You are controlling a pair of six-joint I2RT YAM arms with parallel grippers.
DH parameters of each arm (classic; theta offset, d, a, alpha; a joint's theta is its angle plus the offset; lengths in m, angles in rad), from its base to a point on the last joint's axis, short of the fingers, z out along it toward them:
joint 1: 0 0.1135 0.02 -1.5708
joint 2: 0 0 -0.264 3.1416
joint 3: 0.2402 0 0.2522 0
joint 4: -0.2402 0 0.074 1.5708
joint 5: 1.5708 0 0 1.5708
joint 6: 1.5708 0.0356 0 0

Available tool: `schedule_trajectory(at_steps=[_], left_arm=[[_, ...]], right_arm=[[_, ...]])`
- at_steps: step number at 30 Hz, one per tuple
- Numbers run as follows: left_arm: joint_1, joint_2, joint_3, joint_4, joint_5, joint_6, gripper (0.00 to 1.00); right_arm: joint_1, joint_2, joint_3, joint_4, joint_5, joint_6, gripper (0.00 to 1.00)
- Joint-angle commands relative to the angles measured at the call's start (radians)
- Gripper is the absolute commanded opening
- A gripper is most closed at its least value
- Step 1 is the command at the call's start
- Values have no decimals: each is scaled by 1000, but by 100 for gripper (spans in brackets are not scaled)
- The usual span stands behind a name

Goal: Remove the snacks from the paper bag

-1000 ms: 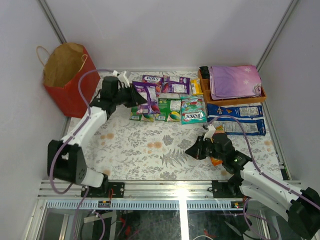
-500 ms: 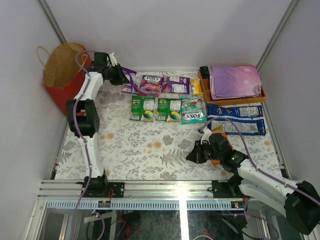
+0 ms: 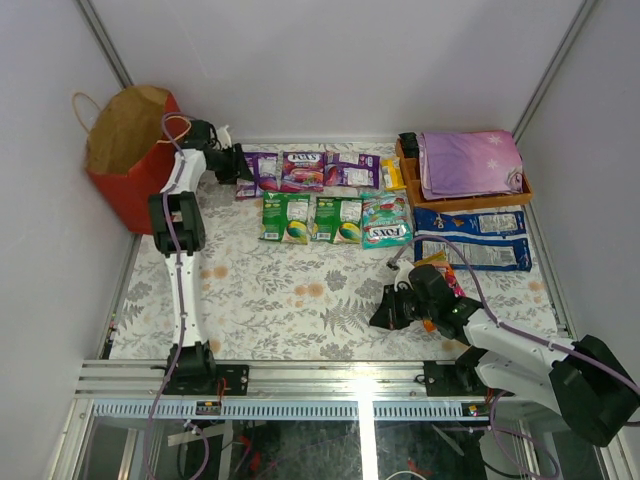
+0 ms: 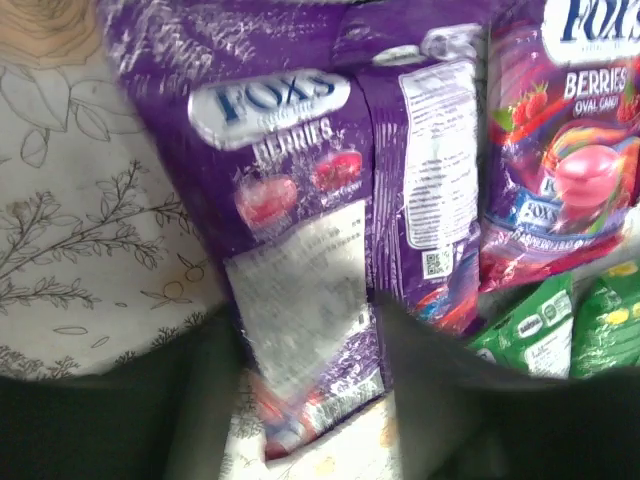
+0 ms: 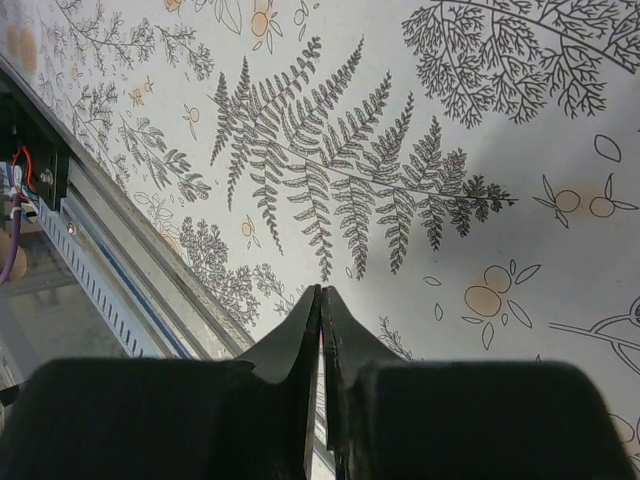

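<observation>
Left gripper [image 4: 305, 318] is out at the far row, jaws standing apart, and the lower end of a purple FOX'S packet [image 4: 300, 190] lies flat on the table between the fingers. More snacks sit just to its right: another purple berries packet [image 4: 560, 150], with green packets [image 3: 288, 218] a little nearer. The paper bag [image 3: 125, 140] stands upright just to its left, mouth open. Right gripper [image 5: 322, 295] hovers low over the fern-print table cover [image 5: 450, 150], fingers pressed together, nothing between them.
</observation>
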Motion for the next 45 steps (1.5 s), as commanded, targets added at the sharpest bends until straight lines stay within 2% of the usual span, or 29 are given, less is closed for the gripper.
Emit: schedule_trajectory(at_steps=[1, 2, 3, 6, 9, 12, 15, 16, 18, 19, 21, 25, 29, 32, 36, 45], left_arm=[[-3, -9, 54, -8, -169, 4, 83], [-2, -33, 42, 9, -237, -15, 92], [-1, -64, 17, 35, -304, -38, 97], [11, -201, -124, 154, -460, -119, 99], [8, -367, -330, 277, -526, -190, 99], [-15, -537, -592, 424, -519, -256, 90], [-83, -675, -762, 536, -576, -279, 69], [-115, -700, -798, 562, -595, -282, 66], [-187, -729, -842, 585, -671, -280, 66], [-218, -734, -857, 596, -711, -280, 69], [-259, -725, -873, 611, -769, -300, 77], [-269, -624, -804, 548, -799, -402, 79], [-274, -526, -708, 499, -866, -437, 81], [-275, -484, -682, 511, -906, -430, 82], [-275, -439, -650, 541, -889, -399, 83], [-275, -251, -438, 460, -843, -329, 83]], right_arm=[[7, 7, 40, 60, -36, -11, 7], [7, 8, 40, 60, -38, -11, 7], [7, 7, 40, 61, -38, -11, 8], [6, 7, 38, 64, -41, -8, 8], [7, 10, 29, 82, -45, 2, 8], [7, 27, 29, 108, -60, 11, 8], [7, 41, 32, 114, -74, 14, 7], [7, 39, 31, 112, -75, 14, 7], [7, 34, 28, 111, -73, 14, 7], [7, 32, 27, 108, -72, 14, 7], [7, 27, 26, 101, -72, 14, 7], [6, 3, 16, 92, -65, 24, 6], [7, 2, 15, 73, -52, 14, 6], [7, 16, 15, 78, -49, 12, 6], [7, 29, 10, 108, -41, 18, 5], [7, 49, 28, 90, -20, 10, 5]])
